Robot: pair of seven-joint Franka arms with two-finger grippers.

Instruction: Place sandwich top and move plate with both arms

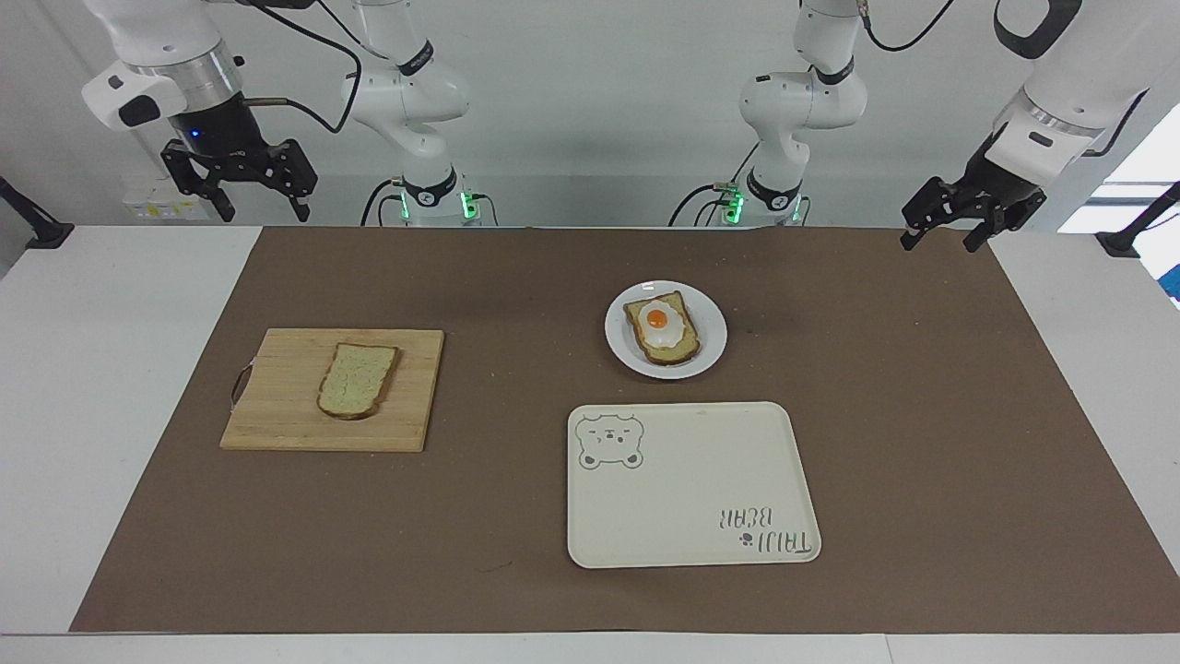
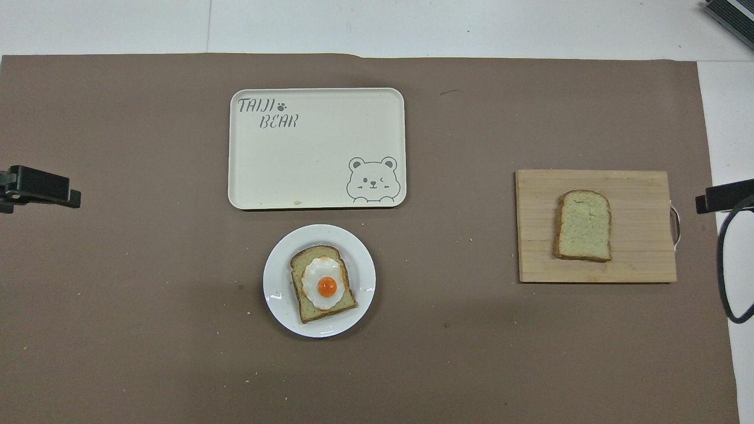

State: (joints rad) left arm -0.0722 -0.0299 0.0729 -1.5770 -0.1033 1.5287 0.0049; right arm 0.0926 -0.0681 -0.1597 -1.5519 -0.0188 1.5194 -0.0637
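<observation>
Brown matting [image 1: 516, 277] covers your white table. Sandwich top [image 1: 358, 379] lies flat on the wooden cutting board [image 1: 277, 415], middle left of the facing view. The plate [image 1: 710, 355] sits centre frame, holding the egg-topped slice [image 1: 661, 328], just above the bear-print tray [image 1: 691, 498] at lower centre. Nothing is started yet by my read: both arms wait raised. Right gripper [image 1: 238, 177] hangs at upper left, over the table's white margin, jaws apart, empty. Left gripper [image 1: 949, 226] hangs at upper right, over the mat's corner, jaws apart, empty. Your next move is likely the right gripper down to the board, pinching the sandwich top by its crust edges; a thin slice lying flat leaves little to grip.
</observation>
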